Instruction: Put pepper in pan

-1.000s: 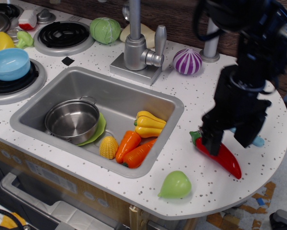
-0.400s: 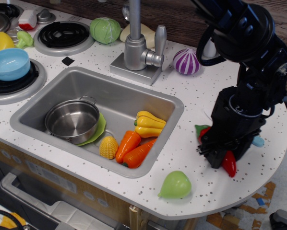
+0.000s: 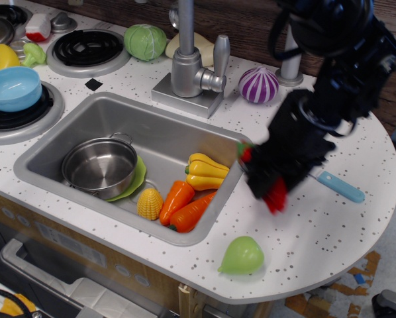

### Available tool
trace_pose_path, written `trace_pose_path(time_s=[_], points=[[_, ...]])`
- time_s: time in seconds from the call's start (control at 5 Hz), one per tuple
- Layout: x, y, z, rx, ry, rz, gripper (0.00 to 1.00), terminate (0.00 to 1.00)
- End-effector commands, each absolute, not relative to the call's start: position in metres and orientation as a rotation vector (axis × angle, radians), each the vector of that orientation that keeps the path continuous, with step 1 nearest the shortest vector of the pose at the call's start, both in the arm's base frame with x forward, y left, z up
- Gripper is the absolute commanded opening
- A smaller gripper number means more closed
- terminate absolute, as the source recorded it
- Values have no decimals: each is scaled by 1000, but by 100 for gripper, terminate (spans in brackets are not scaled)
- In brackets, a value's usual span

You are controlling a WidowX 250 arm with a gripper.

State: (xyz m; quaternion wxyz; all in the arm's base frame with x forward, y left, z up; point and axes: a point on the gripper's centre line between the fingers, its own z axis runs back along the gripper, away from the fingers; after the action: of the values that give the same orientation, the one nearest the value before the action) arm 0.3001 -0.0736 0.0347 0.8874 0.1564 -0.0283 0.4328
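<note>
My gripper is shut on the red chili pepper and holds it in the air above the counter at the sink's right rim. The pepper's green stem cap shows at the gripper's left and its red tip hangs out below. The image is blurred there. The steel pan stands empty in the left part of the sink, on a green plate, well to the left of the gripper.
In the sink lie a yellow bell pepper, two orange carrots and a corn cob. A green pear and a light blue knife lie on the counter. The faucet, a purple onion, a cabbage and a blue bowl stand behind.
The gripper came down on the pepper lying on the counter, closed on it, and has lifted it up and to the left toward the sink. The blue knife is now uncovered.
</note>
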Motion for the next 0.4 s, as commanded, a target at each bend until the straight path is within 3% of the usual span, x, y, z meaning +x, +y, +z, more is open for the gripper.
trace_pose_path(time_s=[0.0, 0.2], points=[[299, -5, 80, 403, -146, 711, 0, 0], [291, 45, 67, 387, -152, 547, 0, 0]])
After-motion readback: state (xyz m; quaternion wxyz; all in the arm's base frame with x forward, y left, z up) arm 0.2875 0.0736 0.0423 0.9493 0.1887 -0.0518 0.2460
